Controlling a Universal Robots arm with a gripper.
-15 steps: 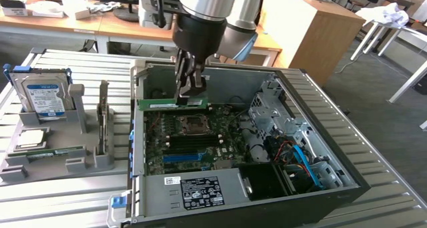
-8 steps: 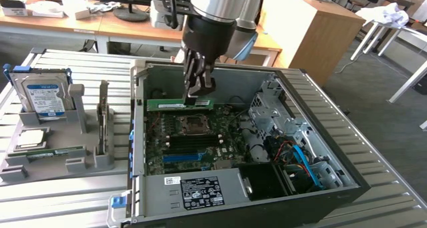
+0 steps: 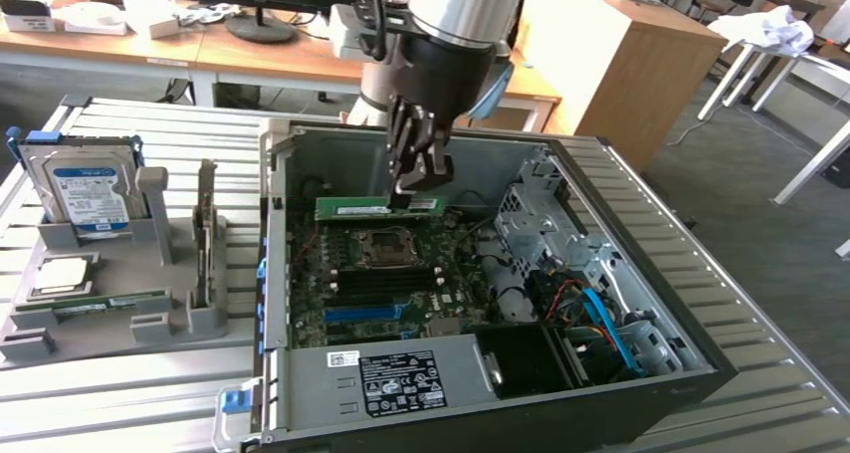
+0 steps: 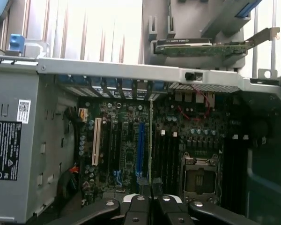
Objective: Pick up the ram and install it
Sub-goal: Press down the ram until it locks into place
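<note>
End effector point(image 3: 418, 186) is seen hanging over the open computer case point(image 3: 691, 368), fingers drawn narrow and clamped on the ram point(image 3: 377, 207). Ram is held by its upper edge near one end, long side level, above the motherboard point(image 3: 378, 279) and just behind the CPU socket point(image 3: 382, 248); contact with the board cannot be told. In the wrist view the ram point(image 4: 151, 140) is seen edge-on as a thin green strip running away from the fingertips point(image 4: 139, 206), lined up along the dark memory slots point(image 4: 166, 157) beside the blue slot point(image 4: 140, 147).

Case is laid on its side on a slatted metal counter point(image 3: 119, 124), power supply point(image 3: 385, 378) with label at the near end. On the exterior view's left a grey holder rack point(image 3: 100, 319) is noted, carrying a hard drive point(image 3: 87, 189) upright, a tall upright card point(image 3: 206, 229), a CPU chip point(image 3: 64, 277) lying flat, and a second green stick point(image 3: 113, 304) lying along its front.
</note>
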